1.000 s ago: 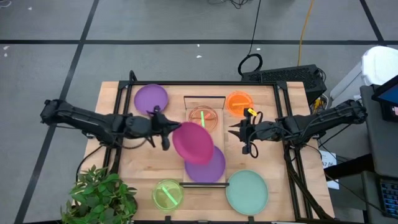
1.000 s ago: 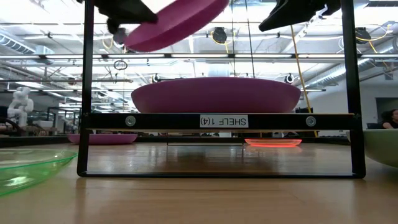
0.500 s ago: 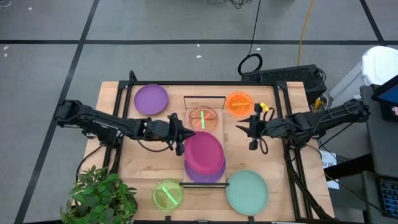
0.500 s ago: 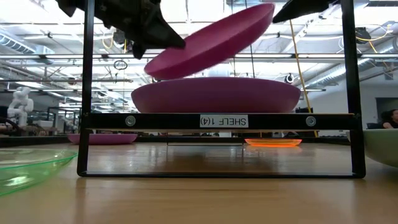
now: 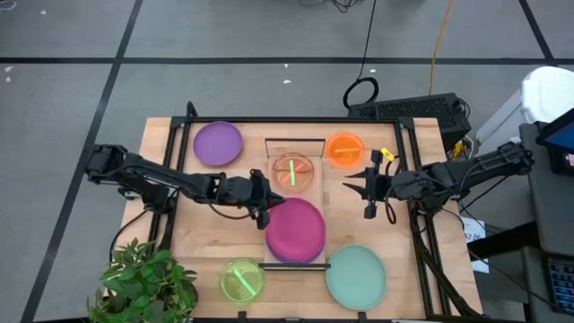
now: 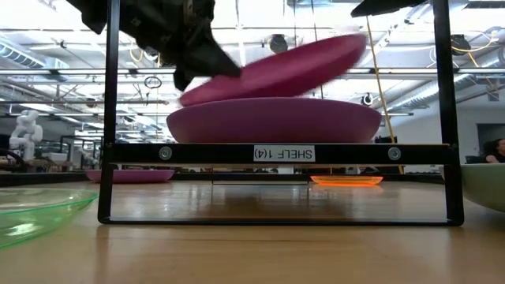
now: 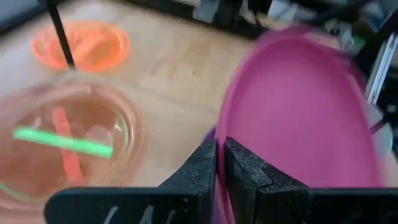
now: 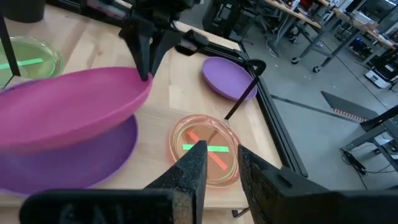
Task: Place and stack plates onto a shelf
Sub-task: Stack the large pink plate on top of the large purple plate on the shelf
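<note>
Item: magenta plate (image 5: 295, 227), large, opaque, round. Location: tilted above the purple plate (image 6: 274, 121) already lying on the shelf (image 5: 294, 148), one edge low over it, the opposite edge raised. Hold: left gripper (image 5: 261, 199) clenched on the plate's rim, fingers (image 7: 210, 163) pinching the thin lip. Right gripper (image 5: 367, 186) hung just beside the shelf, holding nothing; its fingers (image 8: 194, 163) stood slightly apart. Handling, judged: light, stiff plastic, smooth and likely slippery; a rim pinch was the only practical hold on so flat a dish. Risk, judged: the plate could skate sideways across the lower one when let go. Nearby on the shelf: small pink-red plate (image 5: 293, 170).
</note>
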Motion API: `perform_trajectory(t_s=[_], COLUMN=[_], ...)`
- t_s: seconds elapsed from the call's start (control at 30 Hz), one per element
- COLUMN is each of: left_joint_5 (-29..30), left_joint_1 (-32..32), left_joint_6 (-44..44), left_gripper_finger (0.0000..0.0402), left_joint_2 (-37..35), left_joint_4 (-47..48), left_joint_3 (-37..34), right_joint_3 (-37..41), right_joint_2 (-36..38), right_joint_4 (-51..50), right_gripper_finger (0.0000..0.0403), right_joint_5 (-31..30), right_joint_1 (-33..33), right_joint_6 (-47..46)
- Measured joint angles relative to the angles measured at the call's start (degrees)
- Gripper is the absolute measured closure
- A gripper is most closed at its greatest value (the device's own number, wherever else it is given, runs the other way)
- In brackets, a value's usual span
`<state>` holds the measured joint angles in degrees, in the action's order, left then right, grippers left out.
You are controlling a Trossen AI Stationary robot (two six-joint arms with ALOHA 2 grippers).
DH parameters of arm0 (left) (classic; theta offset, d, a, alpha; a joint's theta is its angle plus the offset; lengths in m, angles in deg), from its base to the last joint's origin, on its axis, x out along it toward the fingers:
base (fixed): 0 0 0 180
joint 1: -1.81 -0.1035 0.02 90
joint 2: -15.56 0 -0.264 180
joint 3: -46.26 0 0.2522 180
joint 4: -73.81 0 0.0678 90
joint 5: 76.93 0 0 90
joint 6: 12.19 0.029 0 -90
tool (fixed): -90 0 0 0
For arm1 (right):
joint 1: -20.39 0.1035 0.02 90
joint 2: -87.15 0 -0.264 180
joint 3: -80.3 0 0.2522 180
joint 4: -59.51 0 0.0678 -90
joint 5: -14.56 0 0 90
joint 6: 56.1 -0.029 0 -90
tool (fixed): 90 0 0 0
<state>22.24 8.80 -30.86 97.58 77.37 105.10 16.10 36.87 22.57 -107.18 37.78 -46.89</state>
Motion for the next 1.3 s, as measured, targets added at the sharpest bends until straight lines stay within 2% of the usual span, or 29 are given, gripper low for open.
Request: perform_trajectory(t_s=[0.17,1.3], left_joint_5=[-1.96,-1.77], left_joint_1=[-0.41,-1.22], left_joint_6=[0.36,2.24], left_gripper_finger=[0.0371,0.037], left_joint_2=[1.48,2.67], left_joint_4=[0.17,0.22], left_joint_3=[-0.09,-0.07], right_joint_3=[0.0,0.0], right_joint_2=[0.04,0.04], right_joint_4=[0.17,0.09], right_gripper_finger=[0.033,0.033], right_joint_5=[0.0,0.05], right_joint_1=[-0.02,-0.02], right_joint_6=[0.23,-0.11])
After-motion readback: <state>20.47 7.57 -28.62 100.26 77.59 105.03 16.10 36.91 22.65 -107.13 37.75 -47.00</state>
